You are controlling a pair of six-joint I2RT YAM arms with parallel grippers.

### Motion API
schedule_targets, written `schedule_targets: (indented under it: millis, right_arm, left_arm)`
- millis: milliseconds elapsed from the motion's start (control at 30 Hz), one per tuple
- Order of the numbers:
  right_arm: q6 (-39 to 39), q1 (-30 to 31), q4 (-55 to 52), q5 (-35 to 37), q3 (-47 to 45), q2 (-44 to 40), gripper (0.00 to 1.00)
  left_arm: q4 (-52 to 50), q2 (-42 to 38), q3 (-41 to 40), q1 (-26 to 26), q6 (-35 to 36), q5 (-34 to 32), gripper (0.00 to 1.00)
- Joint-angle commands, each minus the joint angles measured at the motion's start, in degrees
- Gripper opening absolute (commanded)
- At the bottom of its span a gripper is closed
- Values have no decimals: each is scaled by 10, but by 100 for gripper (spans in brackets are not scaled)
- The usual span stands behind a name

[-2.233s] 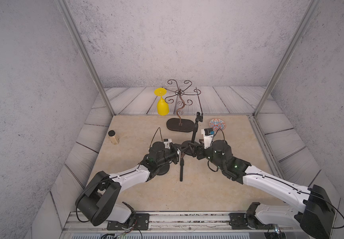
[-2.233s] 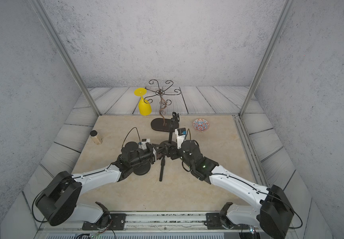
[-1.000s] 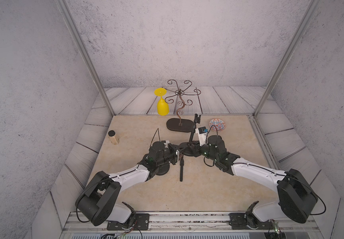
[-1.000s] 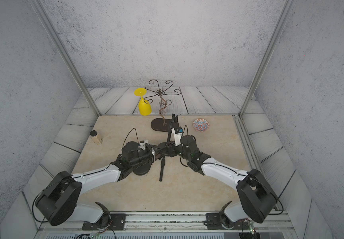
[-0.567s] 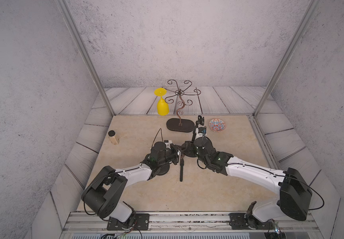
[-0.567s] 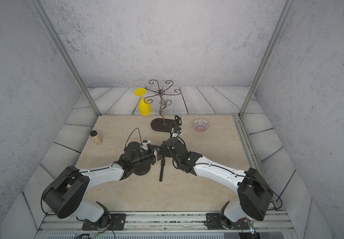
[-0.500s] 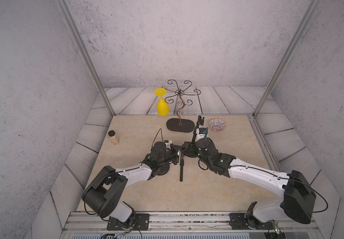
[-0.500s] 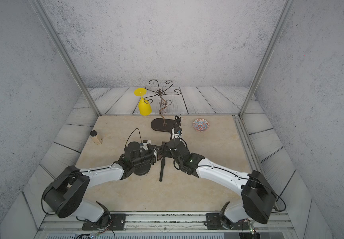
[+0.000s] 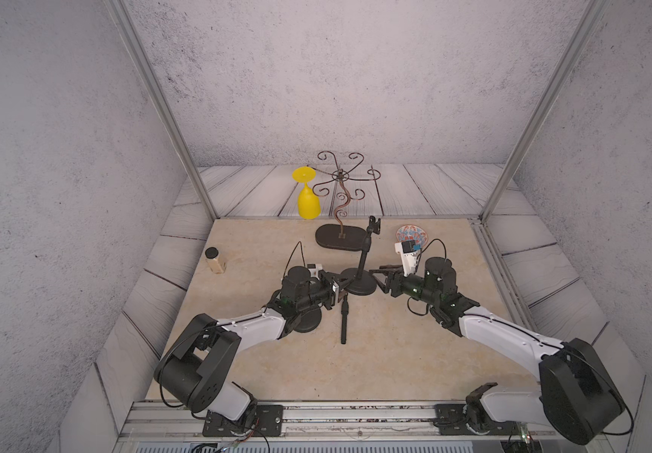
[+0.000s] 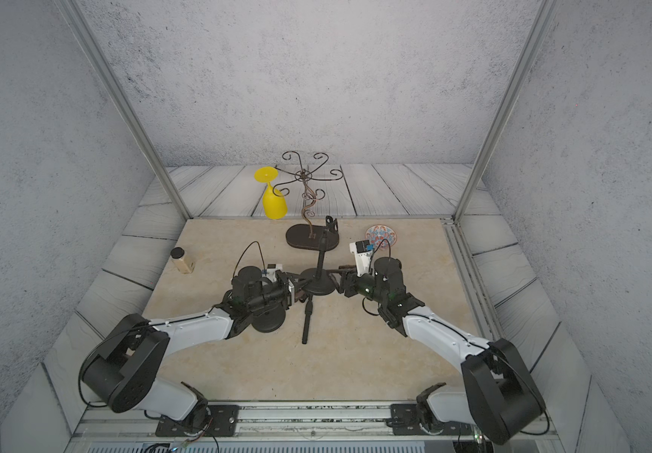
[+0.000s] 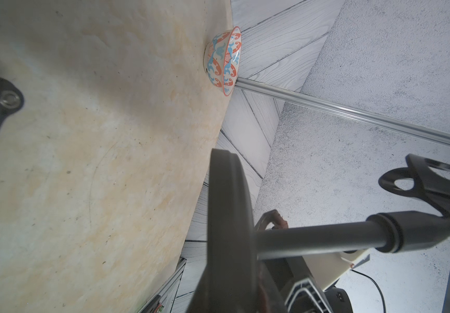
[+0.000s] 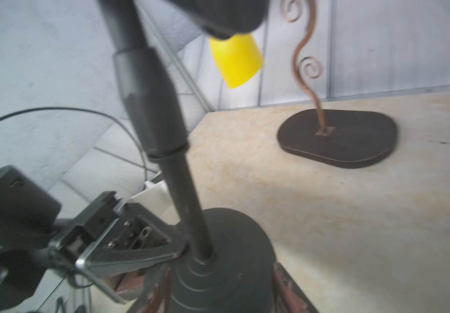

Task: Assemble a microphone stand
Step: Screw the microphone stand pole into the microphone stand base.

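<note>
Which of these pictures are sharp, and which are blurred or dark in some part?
Both top views: sharp throughout, light even, shadows faint. Left wrist view: the patterned bowl is crisp, while the stand base, edge-on near the lens, is dark and soft. Right wrist view: the stand pole and the yellow glass are blurred.

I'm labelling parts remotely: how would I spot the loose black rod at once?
On the beige tabletop, find the upright microphone stand in the middle. In front of its base, toward the robot, is the loose black rod. Unlike the stand, it lies flat, ungripped.
</note>
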Motion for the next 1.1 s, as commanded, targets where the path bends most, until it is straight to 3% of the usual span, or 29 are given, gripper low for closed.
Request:
schedule_targets:
  millis: [0, 333, 567, 667, 833, 933, 1067]
  right_arm:
    - [-54, -2, 32, -132, 32, 39, 56]
    - [-55, -2, 75, -108, 69, 130, 39]
    - [-10, 0, 100, -77, 76, 147, 7]
    - [19, 21, 66, 13, 63, 127, 0]
    - [38, 130, -85, 272, 107, 86, 0]
    - [116, 186, -183, 421, 167, 96, 0]
    - [155, 207, -258, 443, 237, 120, 0]
  left_arm:
    - [49, -24, 24, 4, 3, 14, 0]
    - [47, -23, 34, 4, -7, 24, 0]
    - [34, -27, 39, 4, -3, 24, 0]
    - [33, -25, 43, 4, 0, 25, 0]
    - [25, -23, 45, 4, 10, 23, 0]
    - [30, -16, 45, 4, 8, 28, 0]
    - [37, -14, 47, 4, 6, 31, 0]
